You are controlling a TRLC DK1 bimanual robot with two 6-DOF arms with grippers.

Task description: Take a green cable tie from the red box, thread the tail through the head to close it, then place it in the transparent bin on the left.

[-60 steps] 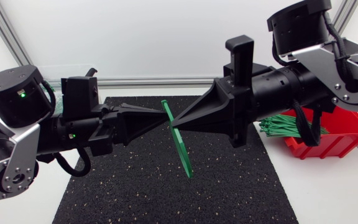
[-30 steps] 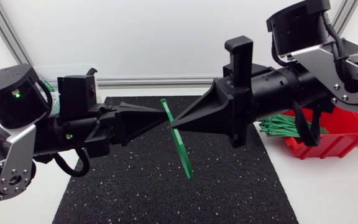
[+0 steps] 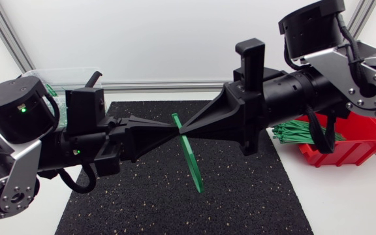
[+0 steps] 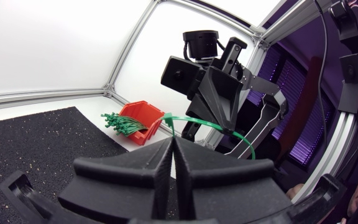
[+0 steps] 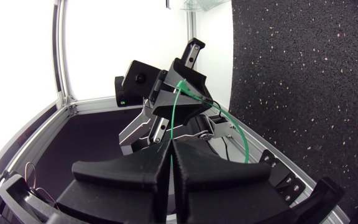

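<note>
Because both end effectors pinch the green cable tie [image 3: 190, 160] at separate places, fingertips apart, above the middle of the black mat [image 3: 253, 196], the likeliest failure is a slip. If either one pulls or twists against the other, the thin strap could slide out of one pinch, or buckle instead of feeding. The left end effector [image 3: 173, 129] is closed to a narrow slit on the tie, and the right end effector [image 3: 185, 130] grips it the same way from the opposite side. A dropped tie would land flat on the mat and be hard to pick up again. Threading could also miss, since the strap bows in both wrist views. I cannot tell which end carries the head.

The tie's long axis runs from the pinch above the mat's middle down towards the mat's near edge, leaning slightly to the side where the red box [image 3: 351, 147] stands. The bend of its strap seems to hang clear of the mat. The transparent bin [image 3: 57, 77] sits beyond the mat's far left corner.
</note>
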